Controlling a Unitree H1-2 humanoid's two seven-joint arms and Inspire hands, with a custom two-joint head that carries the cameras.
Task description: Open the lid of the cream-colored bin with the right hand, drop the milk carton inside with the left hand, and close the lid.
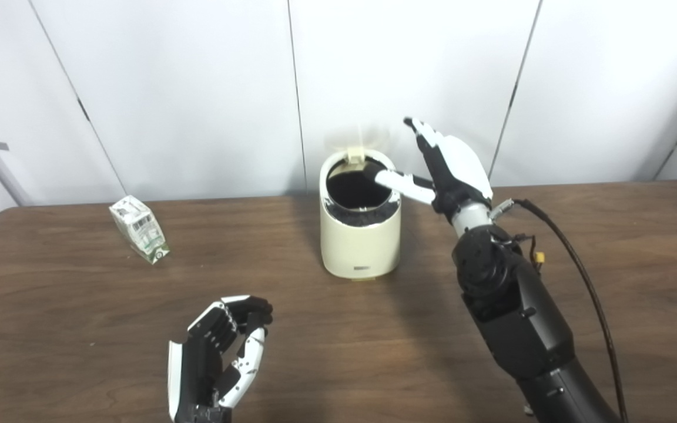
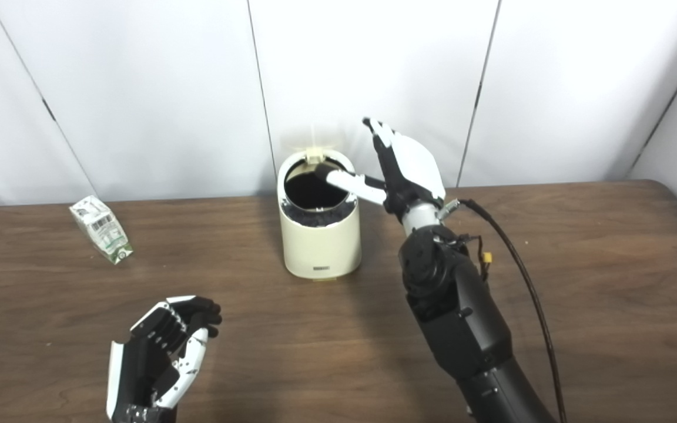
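Observation:
The cream-colored bin [image 1: 361, 241] stands mid-table with its lid [image 1: 359, 138] swung up at the back, blurred against the wall; the dark inside shows. My right hand [image 1: 447, 167] is raised just right of the bin's rim, open, its thumb reaching over the opening. The milk carton [image 1: 138, 228] lies tilted on the table at the far left, apart from both hands. My left hand [image 1: 221, 355] hovers near the front edge, well in front of the carton, fingers loosely curled and holding nothing.
The brown wooden table [image 1: 609, 282] spans the view, with a white panelled wall close behind it. A black cable [image 1: 573, 258] runs along my right forearm.

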